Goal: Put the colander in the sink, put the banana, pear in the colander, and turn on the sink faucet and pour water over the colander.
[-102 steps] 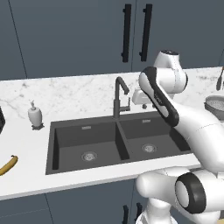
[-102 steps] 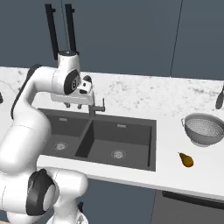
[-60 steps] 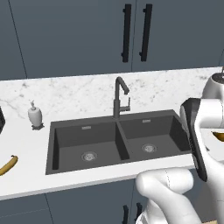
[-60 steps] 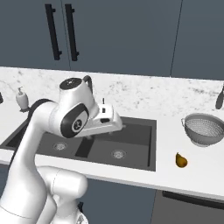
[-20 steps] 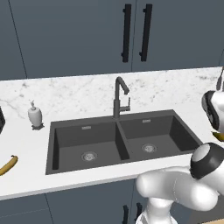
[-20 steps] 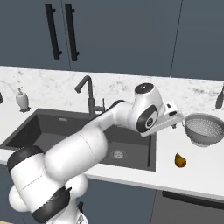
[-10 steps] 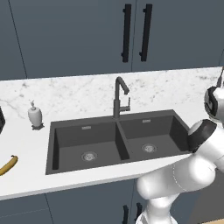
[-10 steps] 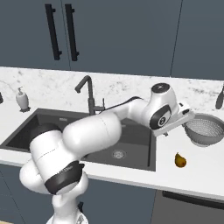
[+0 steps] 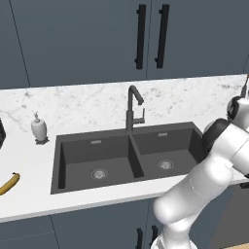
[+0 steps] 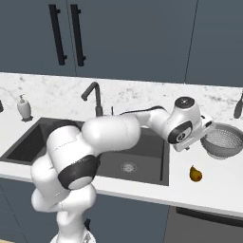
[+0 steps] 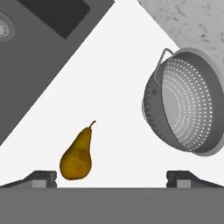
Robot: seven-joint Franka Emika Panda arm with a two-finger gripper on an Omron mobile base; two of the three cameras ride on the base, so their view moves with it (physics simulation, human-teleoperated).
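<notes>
The arm reaches out to the right over the white marbled desk (image 10: pixel 142 95), its end effector (image 11: pixel 111 178) hanging above the desk between the sink (image 10: pixel 142 166) and the colander (image 10: pixel 222 141). In the hand view the two dark fingertips (image 11: pixel 41 178) stand far apart at the bottom edge, spread wide with nothing between them.

The colander sits upright on the desk, well to the right of the sink and apart from it; in the hand view its perforated pale inside and a thin wire handle on the rim show clearly. The pear (image 10: pixel 195 173) lies on the desk near the front edge, between the sink's right rim and the colander, touching neither. In the hand view it lies close to the left fingertip, its stem pointing away from the end effector.

The banana (image 9: pixel 9 184) lies on the desk at the far left of the left base view, left of the sink and near the front edge. A white soap dispenser (image 9: pixel 39 129) stands behind it, beside the sink's left rear corner. The sink faucet (image 9: pixel 132 107) rises behind the divider of the two basins. Both basins hold nothing but their round drains.
</notes>
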